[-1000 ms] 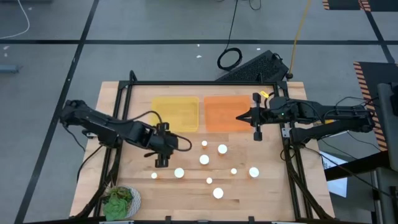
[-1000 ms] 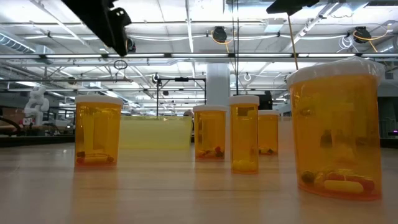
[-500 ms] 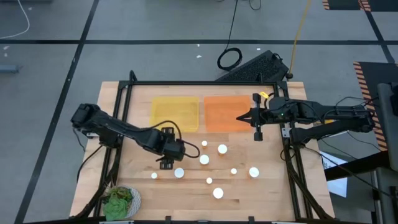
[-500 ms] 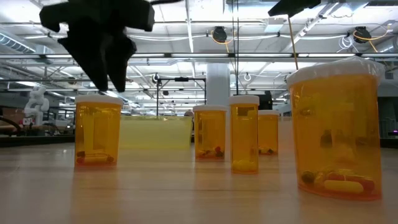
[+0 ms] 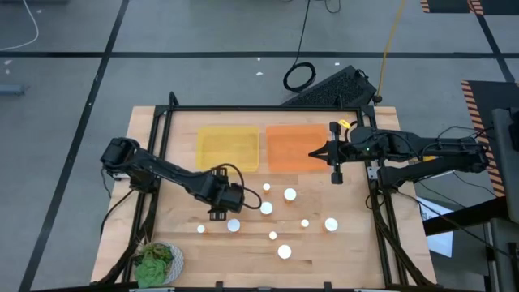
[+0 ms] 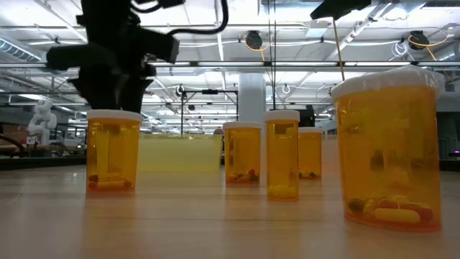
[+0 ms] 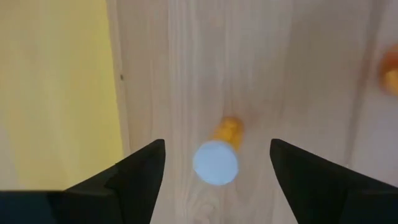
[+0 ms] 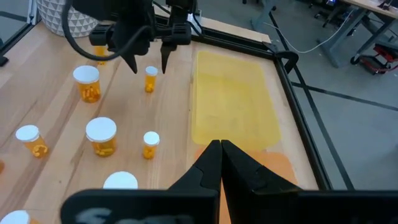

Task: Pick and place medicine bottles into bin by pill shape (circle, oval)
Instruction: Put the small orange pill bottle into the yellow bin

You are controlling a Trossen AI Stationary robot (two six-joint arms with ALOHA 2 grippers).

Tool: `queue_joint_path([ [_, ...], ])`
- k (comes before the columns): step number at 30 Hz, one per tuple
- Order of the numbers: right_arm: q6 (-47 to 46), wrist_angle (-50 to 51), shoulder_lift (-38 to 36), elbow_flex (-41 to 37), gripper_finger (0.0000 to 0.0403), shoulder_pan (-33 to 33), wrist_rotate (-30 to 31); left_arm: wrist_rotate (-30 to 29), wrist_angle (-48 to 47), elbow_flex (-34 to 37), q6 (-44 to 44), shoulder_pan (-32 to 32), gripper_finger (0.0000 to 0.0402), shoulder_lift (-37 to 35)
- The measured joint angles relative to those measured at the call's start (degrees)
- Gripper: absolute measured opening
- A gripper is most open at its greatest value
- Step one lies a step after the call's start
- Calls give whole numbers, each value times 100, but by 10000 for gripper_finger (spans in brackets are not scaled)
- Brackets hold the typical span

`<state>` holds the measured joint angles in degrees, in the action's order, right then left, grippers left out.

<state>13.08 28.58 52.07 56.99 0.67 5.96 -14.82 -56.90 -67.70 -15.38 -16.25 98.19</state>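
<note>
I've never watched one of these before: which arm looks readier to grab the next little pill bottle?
The left. Its open left gripper hangs right over a small medicine bottle beside the yellow bin, fingers either side. The right gripper is shut, waiting by the orange bin, away from the bottles.

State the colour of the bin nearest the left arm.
Yellow bin, clearest in the high view.

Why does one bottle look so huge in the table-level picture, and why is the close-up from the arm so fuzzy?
Low view: that medicine bottle simply stands nearest the lens, so perspective swells it, while the room behind glares with ceiling lights. Left wrist view: the small bottle between the open left gripper's fingers is soft-edged, out of focus, as is the wood.
</note>
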Motion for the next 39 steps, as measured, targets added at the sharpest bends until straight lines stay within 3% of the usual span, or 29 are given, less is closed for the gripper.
queue_joint_path([
  [12,109,-86,0,1,0,0,13,-71,435,369,-22,22,276,-52],
  [33,130,-94,0,0,0,0,22,-17,395,369,301,79,133,-52],
  [39,133,-93,0,0,0,0,24,-18,395,369,324,122,121,-52],
])
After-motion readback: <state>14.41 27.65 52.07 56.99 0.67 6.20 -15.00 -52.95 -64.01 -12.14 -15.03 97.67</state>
